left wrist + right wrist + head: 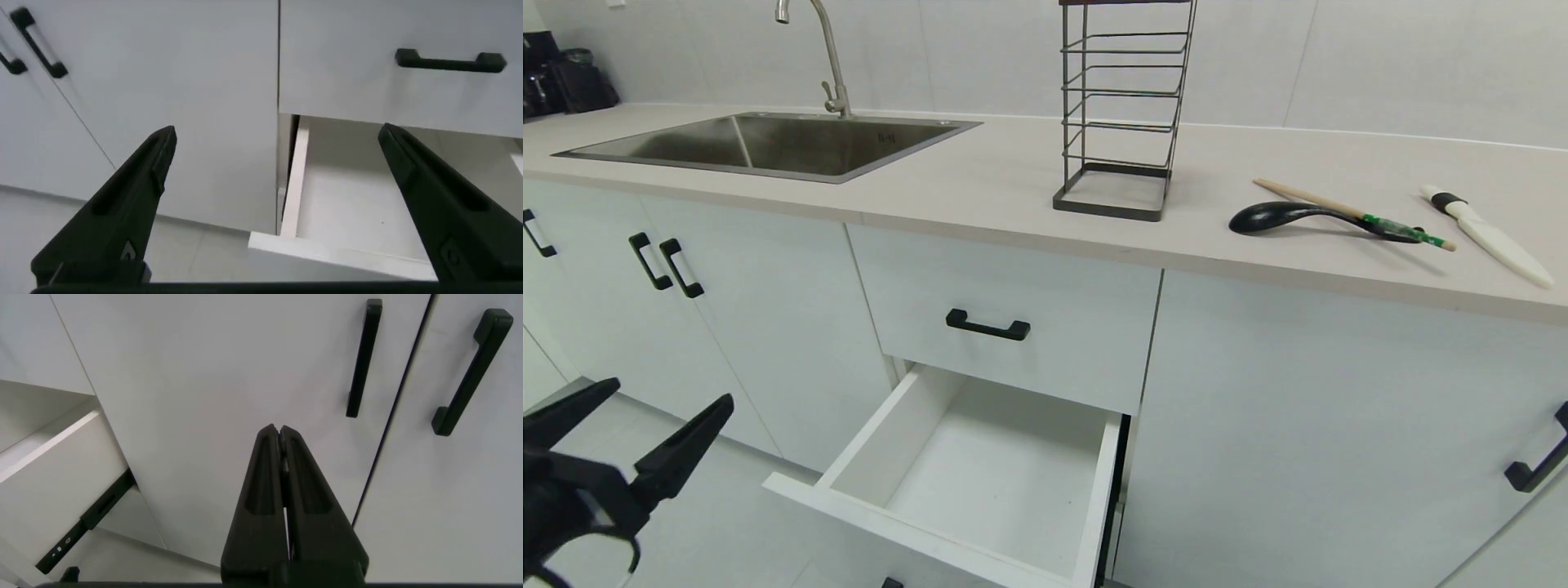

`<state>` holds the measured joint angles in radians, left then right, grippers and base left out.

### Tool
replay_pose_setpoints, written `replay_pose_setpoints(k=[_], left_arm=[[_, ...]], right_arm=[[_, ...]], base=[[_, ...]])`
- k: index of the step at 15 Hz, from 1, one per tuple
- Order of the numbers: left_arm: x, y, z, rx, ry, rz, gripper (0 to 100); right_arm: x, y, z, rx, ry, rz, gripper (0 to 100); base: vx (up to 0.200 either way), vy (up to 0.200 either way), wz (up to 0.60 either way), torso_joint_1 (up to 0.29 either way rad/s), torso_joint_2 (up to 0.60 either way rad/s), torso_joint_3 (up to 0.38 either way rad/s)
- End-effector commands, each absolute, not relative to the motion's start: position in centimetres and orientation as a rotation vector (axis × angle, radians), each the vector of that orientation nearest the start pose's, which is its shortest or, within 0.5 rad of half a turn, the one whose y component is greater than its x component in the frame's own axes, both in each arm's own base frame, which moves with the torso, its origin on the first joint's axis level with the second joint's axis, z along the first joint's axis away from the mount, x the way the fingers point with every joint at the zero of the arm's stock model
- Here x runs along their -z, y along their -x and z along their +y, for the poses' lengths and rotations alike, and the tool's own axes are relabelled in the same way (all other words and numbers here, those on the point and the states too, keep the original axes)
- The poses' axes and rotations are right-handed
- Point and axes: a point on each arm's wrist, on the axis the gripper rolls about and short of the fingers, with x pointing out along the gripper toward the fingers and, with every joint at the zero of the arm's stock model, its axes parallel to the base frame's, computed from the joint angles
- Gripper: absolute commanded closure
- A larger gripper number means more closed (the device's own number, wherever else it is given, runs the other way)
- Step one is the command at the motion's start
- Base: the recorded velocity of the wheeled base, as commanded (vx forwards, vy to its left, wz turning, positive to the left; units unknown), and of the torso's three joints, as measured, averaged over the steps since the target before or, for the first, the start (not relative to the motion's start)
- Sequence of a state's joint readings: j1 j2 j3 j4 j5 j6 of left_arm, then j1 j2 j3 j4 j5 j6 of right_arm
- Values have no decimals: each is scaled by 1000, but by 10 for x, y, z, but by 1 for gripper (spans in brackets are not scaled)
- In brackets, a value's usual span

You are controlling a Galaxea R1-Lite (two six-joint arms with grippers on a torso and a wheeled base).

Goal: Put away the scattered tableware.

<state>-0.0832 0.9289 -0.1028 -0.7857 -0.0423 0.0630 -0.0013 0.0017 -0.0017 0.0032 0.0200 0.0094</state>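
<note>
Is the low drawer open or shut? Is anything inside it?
Open, and empty as far as it shows. The white lower drawer juts out beneath the shut upper drawer with the black handle, and its visible floor is bare.

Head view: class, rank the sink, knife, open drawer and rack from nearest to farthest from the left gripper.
Measured from the left gripper, low on the left:
1. The drawer, pulled open low down, just to its right.
2. The sink, up in the left of the counter.
3. The rack, mid-counter.
4. The knife, at the counter's far right.
</note>
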Motion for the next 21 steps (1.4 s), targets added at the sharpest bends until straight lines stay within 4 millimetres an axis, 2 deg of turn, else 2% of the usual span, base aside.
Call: replay_pose_setpoints(k=[1,3,5,7,9,11,13,17,19,21], left_arm=[[-155,-40,-5,172,-95,-166,0],[-150,-17,-4,174,-109,-238,0],[-136,3,-2,172,-144,-254,0],[-128,11,-2,173,-154,-244,0],[-104,18,-1,170,-155,-189,0],[-96,17,-2,154,-150,-116,0],[-78,23,-2,106,-124,-30,0],[-77,23,-2,68,-85,-15,0],[-76,23,0,15,6,-6,0],[-76,23,0,18,-5,-2,0]], right_arm=[[-76,23,0,-18,-9,3,100],[-76,23,1,-20,-9,3,100],[-76,23,1,-20,-9,3,100],[-76,23,0,-18,-9,3,100],[-76,23,1,-20,-9,3,100],[-76,23,0,-18,-9,3,100],[-76,23,1,-20,-9,3,100],[-76,23,0,-18,-9,3,100],[-76,23,1,-20,-9,3,100],[-76,23,0,-18,-9,3,100]], base=[[0,0,0,0,0,0],[0,0,0,0,0,0],[0,0,0,0,0,0],[0,0,0,0,0,0],[0,0,0,0,0,0],[0,0,0,0,0,0],[0,0,0,0,0,0],[0,0,0,0,0,0],[0,0,0,0,0,0],[0,0,0,0,0,0]])
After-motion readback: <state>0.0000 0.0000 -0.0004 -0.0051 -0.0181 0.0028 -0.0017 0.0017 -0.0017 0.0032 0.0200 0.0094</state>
